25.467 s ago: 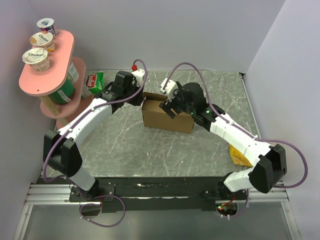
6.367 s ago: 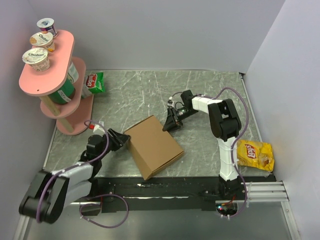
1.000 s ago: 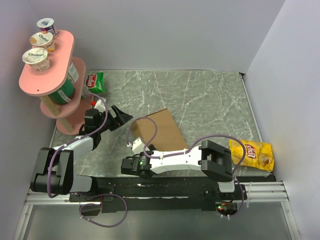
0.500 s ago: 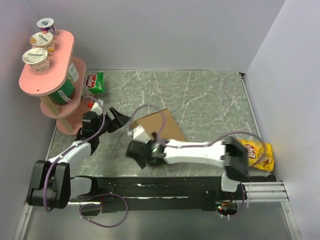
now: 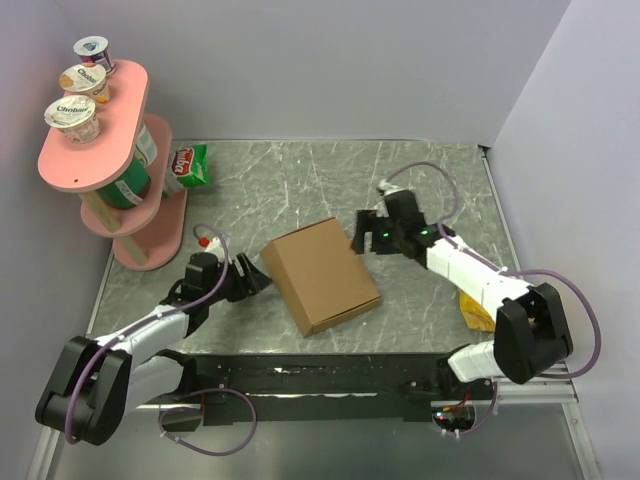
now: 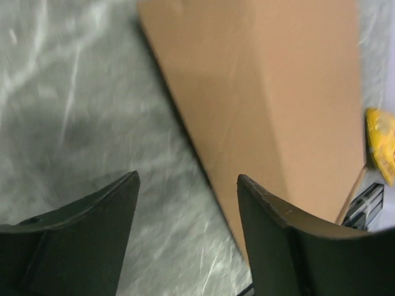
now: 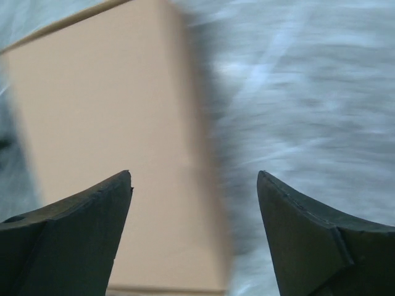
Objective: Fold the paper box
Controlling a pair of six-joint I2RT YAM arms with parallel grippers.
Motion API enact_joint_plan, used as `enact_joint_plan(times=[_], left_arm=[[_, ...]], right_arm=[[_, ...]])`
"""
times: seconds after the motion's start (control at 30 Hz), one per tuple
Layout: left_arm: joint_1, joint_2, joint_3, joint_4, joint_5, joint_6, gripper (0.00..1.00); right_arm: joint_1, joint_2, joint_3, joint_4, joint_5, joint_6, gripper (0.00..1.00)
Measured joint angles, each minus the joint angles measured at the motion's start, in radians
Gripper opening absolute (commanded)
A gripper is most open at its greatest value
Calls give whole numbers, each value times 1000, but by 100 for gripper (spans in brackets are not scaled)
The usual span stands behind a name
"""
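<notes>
After the right gripper [image 5: 362, 240] swung clear to the upper right, the box [image 5: 322, 275] lay closed at mid-frame.
Both it and the left gripper [image 5: 252, 280] gaped wide, holding nothing; folding looked done.

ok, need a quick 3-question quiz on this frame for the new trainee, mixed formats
1. True or false: the left claw is shut on the box.
2. Where does the yellow chip bag lie? A) on top of the box B) on the table, partly under the right arm C) between the left claw's fingers
3. How many cups stand on the top tier of the pink shelf?

Key: 1 false, it is open beside the box's edge. 2 B. 3 three.
</notes>
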Motion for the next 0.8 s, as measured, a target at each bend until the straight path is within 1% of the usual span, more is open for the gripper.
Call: enact_joint_plan(times=[0.03, 0.1, 0.17, 0.2, 0.37, 0.53, 0.67, 0.73, 0.8], left_arm=[[-9, 1, -12, -1, -7, -9, 65], [-38, 16, -23, -1, -17, -20, 60], [-72, 54, -23, 18, -23, -36, 55], [-92, 93, -21, 34, -23, -42, 50], [-151, 253, 40, 130, -11, -61, 44], [-191, 367, 101, 197, -10, -61, 44], [-211, 437, 147, 231, -4, -63, 43], [-225, 459, 163, 245, -7, -69, 43], [-237, 460, 165, 249, -19, -74, 47]], right_arm=[[-62, 7, -19, 20, -25, -2, 87], [-135, 35, -34, 45, -30, -4, 87], [-151, 73, -35, 72, -31, -6, 86], [-150, 103, -34, 93, -35, -6, 86], [-143, 220, -55, 153, -51, 1, 85], [-154, 240, -100, 196, -36, 12, 85], [-152, 240, -103, 236, 20, 14, 84], [-148, 244, -103, 262, 61, 21, 84], [-137, 249, -103, 287, 90, 34, 84]])
